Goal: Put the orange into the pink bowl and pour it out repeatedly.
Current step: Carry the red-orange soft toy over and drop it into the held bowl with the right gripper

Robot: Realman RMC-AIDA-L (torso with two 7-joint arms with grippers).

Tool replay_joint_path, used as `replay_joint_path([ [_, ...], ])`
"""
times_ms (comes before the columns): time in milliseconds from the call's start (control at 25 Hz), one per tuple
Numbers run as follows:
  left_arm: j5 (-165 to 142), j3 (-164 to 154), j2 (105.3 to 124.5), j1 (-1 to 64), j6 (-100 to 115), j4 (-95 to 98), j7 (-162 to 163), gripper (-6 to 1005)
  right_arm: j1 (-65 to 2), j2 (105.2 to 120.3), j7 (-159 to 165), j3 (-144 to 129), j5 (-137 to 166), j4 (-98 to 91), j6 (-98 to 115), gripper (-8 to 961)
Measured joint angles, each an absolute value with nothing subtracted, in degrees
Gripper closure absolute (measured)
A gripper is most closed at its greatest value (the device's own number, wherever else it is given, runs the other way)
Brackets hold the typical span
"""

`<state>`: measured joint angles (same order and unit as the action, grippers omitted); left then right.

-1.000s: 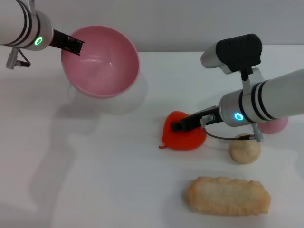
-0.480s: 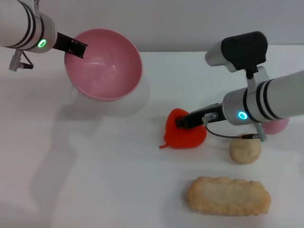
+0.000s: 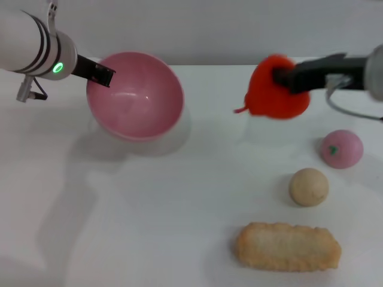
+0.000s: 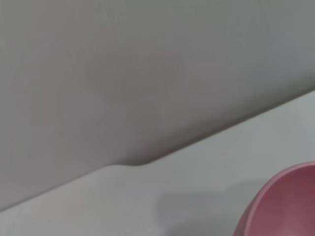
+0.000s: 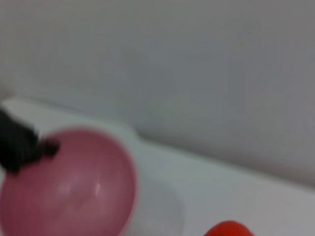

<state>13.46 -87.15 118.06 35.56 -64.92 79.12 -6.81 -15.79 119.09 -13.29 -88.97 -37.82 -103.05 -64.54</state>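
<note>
1. The orange (image 3: 276,89) is hanging in the air above the far right part of the desk (image 3: 179,209), with the right claw (image 3: 286,78) clenched on its upper right side; a small pointed tip is sticking out at its lower left.
2. The pink bowl (image 3: 136,95) is lying well apart to the orange's left, raised off the desk and tilted so its mouth is facing toward the camera and the right. The left claw (image 3: 103,74) is pinching its left rim.
3. The coming move is, I judge, turning on that leftward gap: the right arm is the one carrying the fruit, and the bowl's open mouth is already facing its way.
4. The orange is looking slightly lumpy, matte and bright red-orange; the bowl is looking smooth, glossy, deep and round, wider than the fruit.
5. Nearer on the right, a small pink ball (image 3: 342,149) with a green mark, a beige ball (image 3: 309,186) and an oblong, crusty bread-like piece (image 3: 287,246) are resting on the desk.
</note>
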Motion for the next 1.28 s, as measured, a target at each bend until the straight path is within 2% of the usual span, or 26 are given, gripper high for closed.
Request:
replay_joint_path([
  [280,17.9,-91.7,118.26,37.7,-64.4,75.4,-6.9,919,-14.7,119.18,-12.0,-88.8,-36.2,-111.4,-65.7,857],
  [600,23.0,-96.2,118.46,40.9,-61.6,72.4,-6.9,917,-17.8,118.98,-11.5,-93.4,-36.2,-106.9,-63.2,902],
  [1280,26.6,-97.4,118.51,42.5,-59.4,70.6,-7.0,913,-26.3,118.80,-12.0,-96.2,-40.1,-90.4,-59.0,851],
])
